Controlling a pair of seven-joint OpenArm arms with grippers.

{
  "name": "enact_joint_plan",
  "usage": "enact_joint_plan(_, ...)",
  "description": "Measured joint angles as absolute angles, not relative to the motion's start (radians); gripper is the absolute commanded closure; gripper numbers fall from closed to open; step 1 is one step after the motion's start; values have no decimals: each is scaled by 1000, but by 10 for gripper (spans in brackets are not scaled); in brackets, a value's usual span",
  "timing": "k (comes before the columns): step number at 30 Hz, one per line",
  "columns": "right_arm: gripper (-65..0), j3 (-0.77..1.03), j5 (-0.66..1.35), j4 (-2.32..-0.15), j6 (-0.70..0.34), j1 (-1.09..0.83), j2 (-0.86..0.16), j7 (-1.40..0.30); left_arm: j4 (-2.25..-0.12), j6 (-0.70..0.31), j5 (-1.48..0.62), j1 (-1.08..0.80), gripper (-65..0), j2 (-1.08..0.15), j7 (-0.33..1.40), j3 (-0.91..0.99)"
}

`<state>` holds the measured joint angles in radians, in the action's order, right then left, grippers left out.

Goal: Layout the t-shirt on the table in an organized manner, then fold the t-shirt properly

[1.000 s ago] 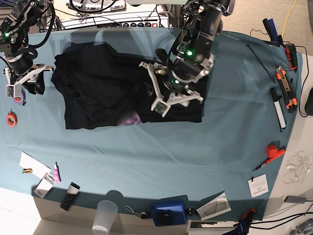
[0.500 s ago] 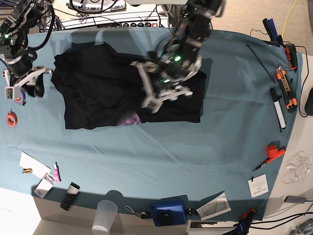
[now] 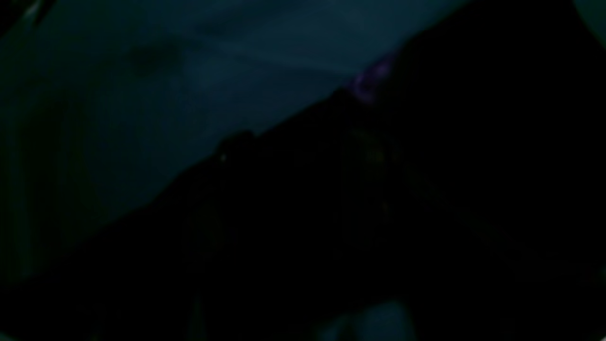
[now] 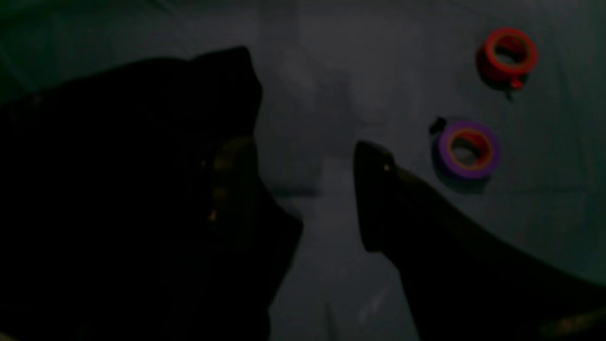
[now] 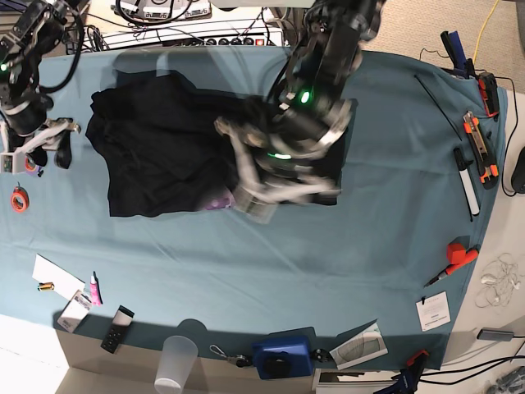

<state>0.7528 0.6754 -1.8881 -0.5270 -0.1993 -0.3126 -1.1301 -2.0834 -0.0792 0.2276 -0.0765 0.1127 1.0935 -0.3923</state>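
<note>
Base view: black t-shirt [image 5: 164, 156] lies crumpled on the teal table [image 5: 369, 246], upper centre-left of frame, a purple patch of print showing at its lower edge. Left gripper [image 5: 258, 185] is over the shirt's right half, centre frame, motion-blurred; whether its jaws are apart or closed cannot be told here. Right gripper [image 5: 37, 144] sits at the far left edge, just off the shirt's left side, beside an orange tape roll [image 5: 19, 198].

Left wrist view: very dark. Black shirt cloth fills the lower right, teal table the upper left; a purple glint of print near upper centre. The claw is not discernible.

Right wrist view: dim. Right gripper [image 4: 303, 189] has its jaws spread apart with nothing between them, bare table in the gap. Shirt at left of frame. Red tape roll [image 4: 509, 54] and purple tape roll [image 4: 466, 150] at upper right.
</note>
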Motion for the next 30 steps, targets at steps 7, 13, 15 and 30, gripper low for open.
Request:
enact_joint_plan(7,-322,755,784,-1643,-576,-76,-312,-1330,-2082,-61,258,-136,-287,19,1109,-392)
enact_joint_plan(13,-322,709,840,-1485,-606,16,-312,-1376,-2082,-52,257,-135,-287,19,1118,-392)
enact_joint_plan(15,-322,673,828,-1475,-606,17,-312,-1380,-2082,-52,258,-135,-287,19,1114,-392)
enact_joint_plan(30,-322,521,736,-1474,-542,5,-307,-1330,-2082,-52,258,-135,-287,19,1092,-392)
